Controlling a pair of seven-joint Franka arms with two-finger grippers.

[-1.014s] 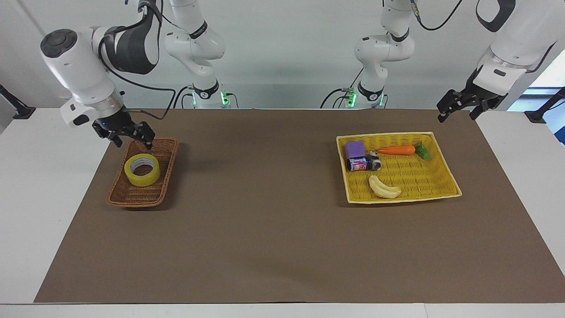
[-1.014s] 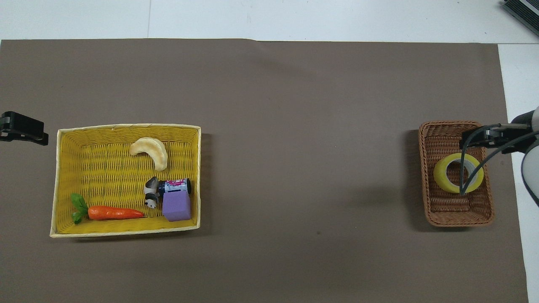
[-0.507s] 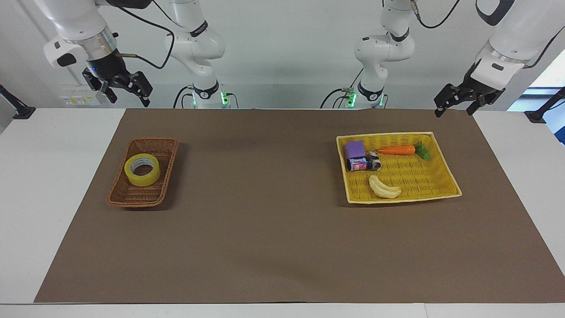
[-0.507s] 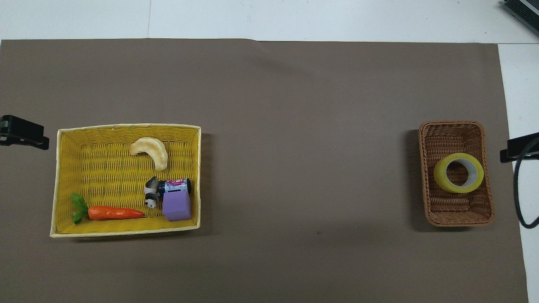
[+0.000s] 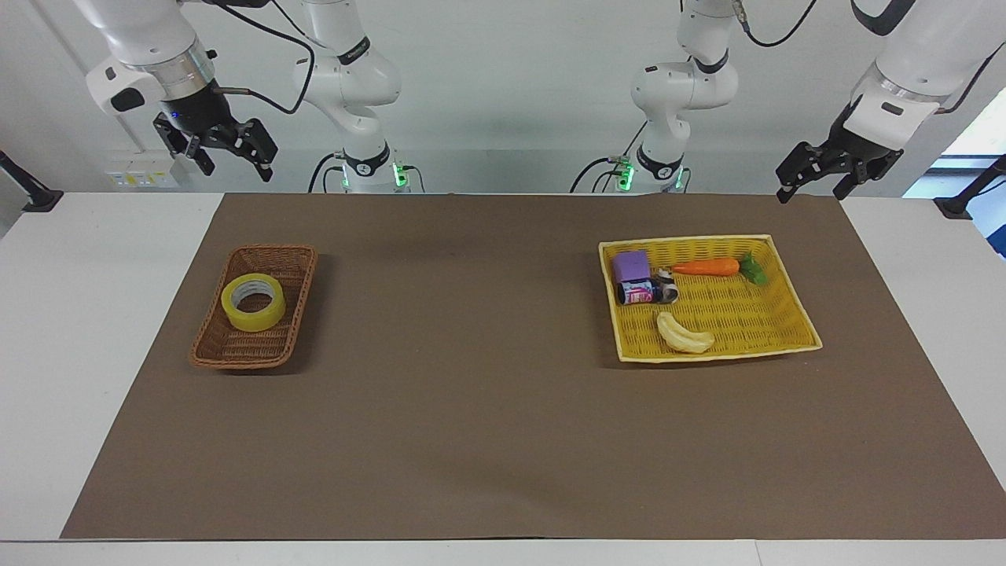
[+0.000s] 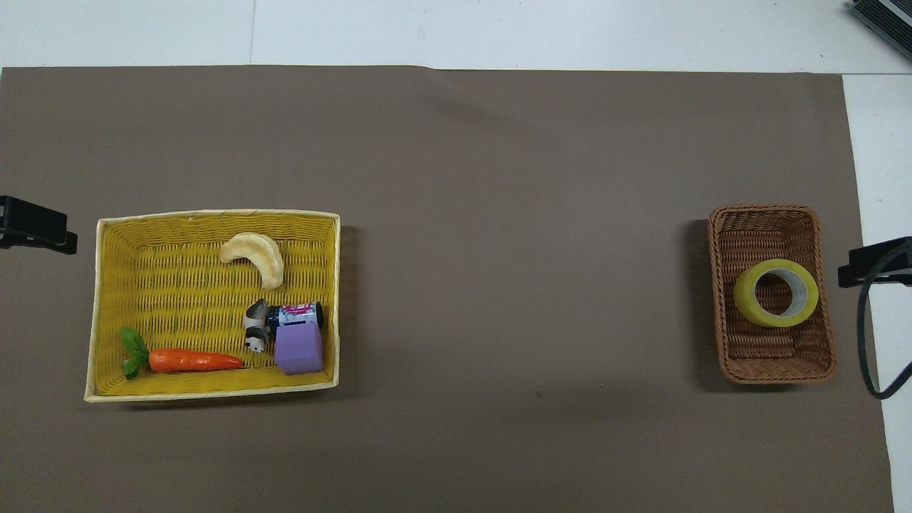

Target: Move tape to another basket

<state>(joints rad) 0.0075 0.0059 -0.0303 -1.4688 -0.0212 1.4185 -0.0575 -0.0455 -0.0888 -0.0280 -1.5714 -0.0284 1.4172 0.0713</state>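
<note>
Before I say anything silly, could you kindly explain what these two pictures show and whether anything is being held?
Two robot arms work at one table. One camera faces them; the other looks down from above their end. The right end effector and left end effector both hang open in the air, holding nothing. The tape lies in the brown basket at the right arm's end. The yellow basket at the left arm's end holds a banana, carrot, purple block and small can.
</note>
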